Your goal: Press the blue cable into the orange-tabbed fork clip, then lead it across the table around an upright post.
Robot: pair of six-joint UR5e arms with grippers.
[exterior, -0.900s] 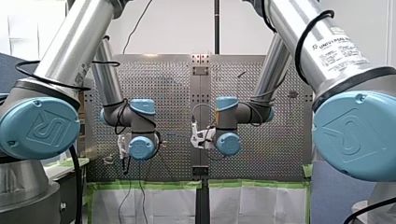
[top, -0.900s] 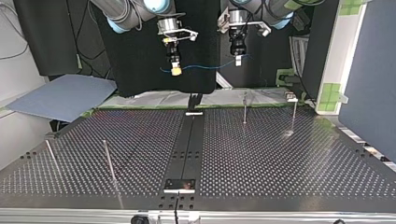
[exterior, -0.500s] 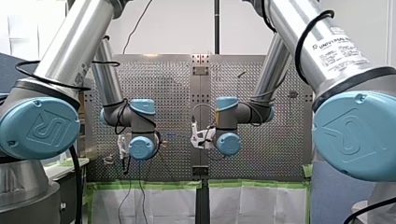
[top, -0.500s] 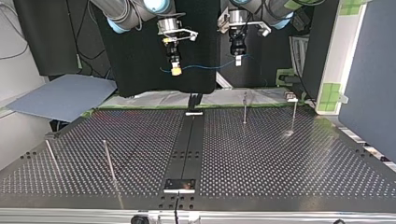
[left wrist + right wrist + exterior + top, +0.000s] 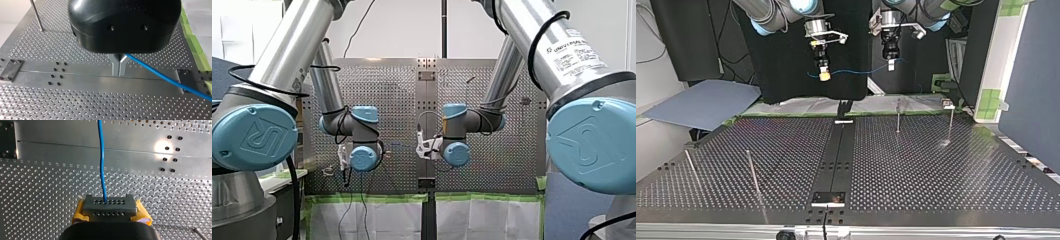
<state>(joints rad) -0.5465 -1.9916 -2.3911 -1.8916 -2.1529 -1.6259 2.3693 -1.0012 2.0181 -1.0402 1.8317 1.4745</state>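
- Nothing has visibly moved since the earlier frames: both arms hang as before, high above the far end of the centre strip (image 5: 838, 155).
- My left gripper (image 5: 119, 71) has its metal fingers pressed together. The blue cable (image 5: 162, 78) leaves from their root, so I judge it pinched there.
- My right gripper (image 5: 110, 207) has its yellow pads closed on the cable, which runs straight out ahead of it.
- The cable hangs in the air between the two grippers, well above the strip and touching nothing on the table.
- I cannot make out an orange tab in any view. A dark fitting (image 5: 844, 107) at the strip's far end may be the clip.
- Risk: lowering without a confirmed clip could press the cable beside the fork.
- Risk: a hard pull between the grips could slip the cable.
- Risk: the slack could catch the upright post (image 5: 897, 117) beside the strip's far end.
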